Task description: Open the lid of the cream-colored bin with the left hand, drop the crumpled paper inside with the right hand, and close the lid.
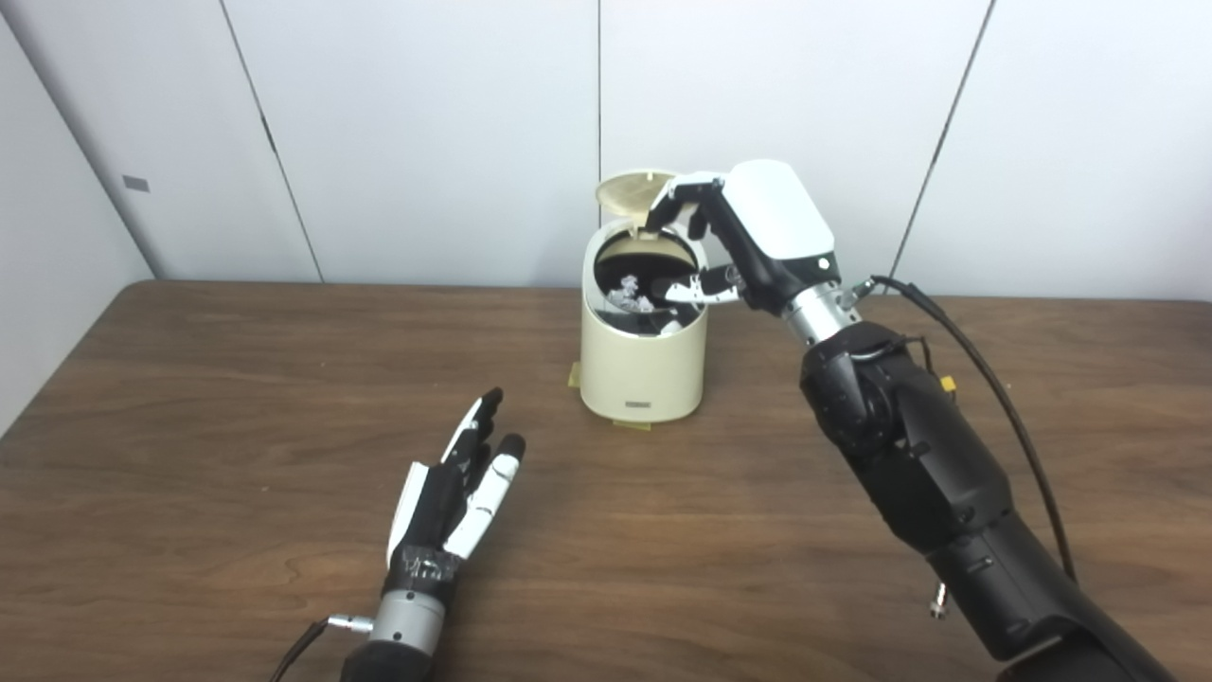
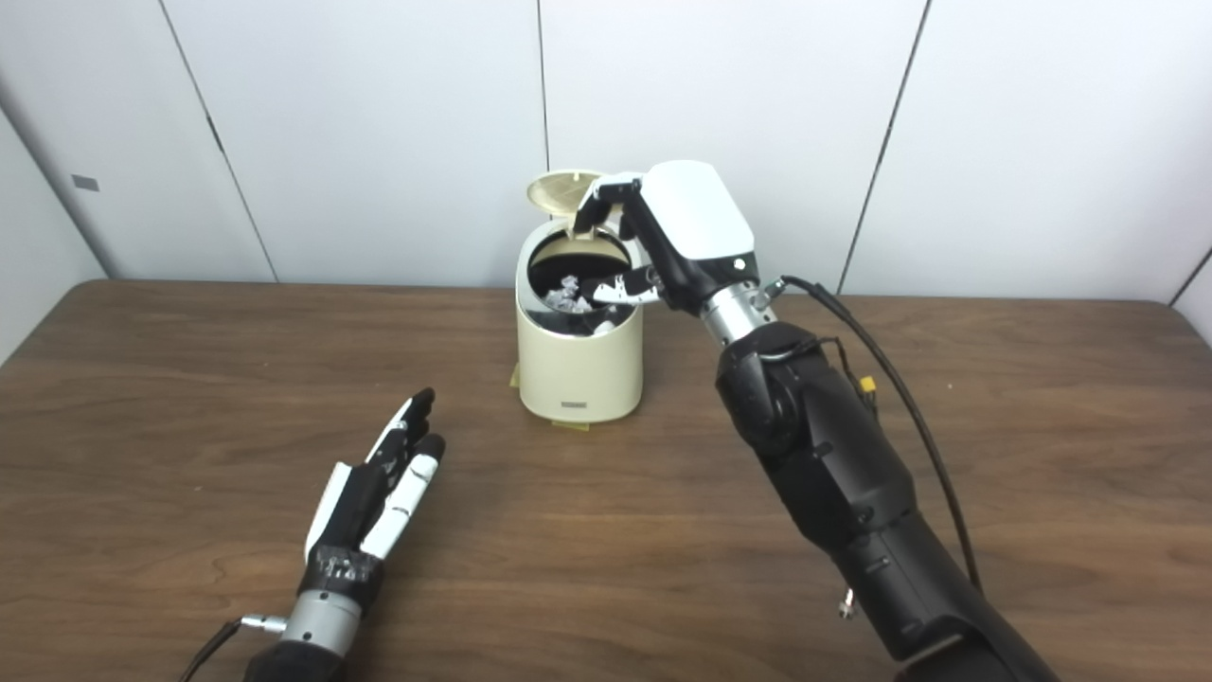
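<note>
The cream-colored bin (image 1: pixel 644 365) stands at the middle back of the wooden table. Its round lid (image 1: pixel 632 191) is tipped up at the back. Crumpled paper (image 1: pixel 630 294) lies inside the bin's dark opening. My right hand (image 1: pixel 748 232) is over the bin's right rim, fingers curled near the lid's edge and thumb reaching over the opening; it holds nothing that I can see. My left hand (image 1: pixel 454 488) rests low over the table in front and left of the bin, fingers straight and apart, empty. The scene also shows in the right eye view, with the bin (image 2: pixel 579 365) left of centre.
White wall panels stand behind the table. A black cable (image 1: pixel 985 379) runs along the right forearm. Small yellow tape pieces (image 1: pixel 575 376) mark the bin's base on the table (image 1: pixel 237 398).
</note>
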`<state>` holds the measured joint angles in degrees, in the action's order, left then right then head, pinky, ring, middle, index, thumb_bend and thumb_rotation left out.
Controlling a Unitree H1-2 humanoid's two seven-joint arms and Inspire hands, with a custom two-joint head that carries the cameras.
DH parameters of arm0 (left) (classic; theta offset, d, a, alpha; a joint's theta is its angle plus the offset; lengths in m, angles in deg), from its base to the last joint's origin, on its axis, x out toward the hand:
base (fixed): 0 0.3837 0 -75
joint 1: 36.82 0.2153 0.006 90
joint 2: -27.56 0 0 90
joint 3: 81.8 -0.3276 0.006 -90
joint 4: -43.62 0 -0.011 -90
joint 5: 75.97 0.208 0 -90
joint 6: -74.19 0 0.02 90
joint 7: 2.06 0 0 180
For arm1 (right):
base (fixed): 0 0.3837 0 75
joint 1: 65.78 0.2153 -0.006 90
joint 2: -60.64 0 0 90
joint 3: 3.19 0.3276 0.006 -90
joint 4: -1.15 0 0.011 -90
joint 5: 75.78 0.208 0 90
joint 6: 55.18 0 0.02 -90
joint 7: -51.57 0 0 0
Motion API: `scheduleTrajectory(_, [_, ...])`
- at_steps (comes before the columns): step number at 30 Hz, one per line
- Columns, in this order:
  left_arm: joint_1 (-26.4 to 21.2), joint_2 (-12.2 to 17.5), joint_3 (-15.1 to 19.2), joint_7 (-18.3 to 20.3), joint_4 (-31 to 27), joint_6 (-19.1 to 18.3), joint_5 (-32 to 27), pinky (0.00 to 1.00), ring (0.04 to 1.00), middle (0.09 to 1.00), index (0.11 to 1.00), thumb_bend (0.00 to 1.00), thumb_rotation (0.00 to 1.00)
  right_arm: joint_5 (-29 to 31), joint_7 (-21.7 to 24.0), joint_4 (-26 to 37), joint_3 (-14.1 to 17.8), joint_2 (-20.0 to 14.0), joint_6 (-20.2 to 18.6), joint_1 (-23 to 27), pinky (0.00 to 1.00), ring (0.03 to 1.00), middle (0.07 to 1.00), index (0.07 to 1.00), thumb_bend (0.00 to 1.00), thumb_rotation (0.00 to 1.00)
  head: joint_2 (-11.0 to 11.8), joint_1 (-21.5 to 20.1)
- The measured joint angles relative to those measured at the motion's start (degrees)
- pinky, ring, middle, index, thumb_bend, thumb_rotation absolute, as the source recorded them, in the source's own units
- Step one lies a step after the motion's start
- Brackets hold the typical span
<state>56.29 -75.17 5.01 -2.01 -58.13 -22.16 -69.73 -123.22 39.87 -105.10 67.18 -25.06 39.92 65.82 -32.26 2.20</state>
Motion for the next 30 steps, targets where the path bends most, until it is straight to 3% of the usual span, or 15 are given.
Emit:
scheduleTrajectory(5, [-0.1, -0.2, 0.2, 0.0, 0.2, 0.1, -0.9, 1.00, 1.000, 0.991, 1.000, 0.58, 0.76, 0.0, -2.5, -0.1, 0.6, 0.0, 2.1, -0.5, 0.30, 0.399, 0.525, 0.527, 0.49, 0.00, 0.0, -0.5])
scheduleTrajectory(13, [-0.4, -0.2, 0.4, 0.0, 1.4, 1.4, -1.4, 1.00, 1.000, 0.998, 1.000, 0.60, 0.75, 0.0, -3.9, 1.9, 2.5, 0.0, 2.1, -2.3, 0.30, 0.397, 0.520, 0.532, 0.49, 0.00, 0.7, -0.9])
scheduleTrajectory(19, [-1.5, -0.3, 2.2, 0.0, 2.4, 1.5, -3.1, 1.00, 1.000, 1.000, 1.000, 0.60, 0.79, 2.6, -3.3, 5.8, 6.2, -0.2, 1.7, -5.4, 0.30, 0.393, 0.514, 0.516, 0.49, 0.00, 0.9, -0.9])
scheduleTrajectory(22, [-2.0, -0.6, 3.7, -0.1, 2.9, 1.5, -4.6, 1.00, 1.000, 1.000, 1.000, 0.58, 0.77, 10.3, -1.0, 10.1, 11.5, 1.5, -1.8, -8.4, 0.32, 0.403, 0.505, 0.492, 0.50, 0.00, 1.1, -1.2])
scheduleTrajectory(26, [-3.1, -1.6, 5.4, -0.3, 3.1, 0.9, -7.8, 1.00, 1.000, 0.994, 1.000, 0.55, 0.77, 23.8, 3.3, 15.5, 19.1, 6.2, -11.7, -13.9, 0.45, 0.454, 0.494, 0.484, 0.51, 0.00, 0.9, -1.3])
scheduleTrajectory(29, [-4.7, -1.6, 5.7, -0.3, 2.9, -0.3, -8.1, 1.00, 1.000, 1.000, 1.000, 0.55, 0.77, 30.8, 6.2, 18.9, 21.7, 8.6, -17.8, -18.0, 0.47, 0.440, 0.505, 0.507, 0.52, 0.00, 0.7, -1.7])
scheduleTrajectory(30, [-5.3, -1.6, 5.9, -0.3, 2.6, -1.0, -8.3, 1.00, 1.000, 1.000, 1.000, 0.55, 0.77, 33.6, 7.2, 19.9, 22.8, 9.3, -18.7, -19.2, 0.49, 0.512, 0.501, 0.500, 0.52, 0.00, 0.6, -1.8])
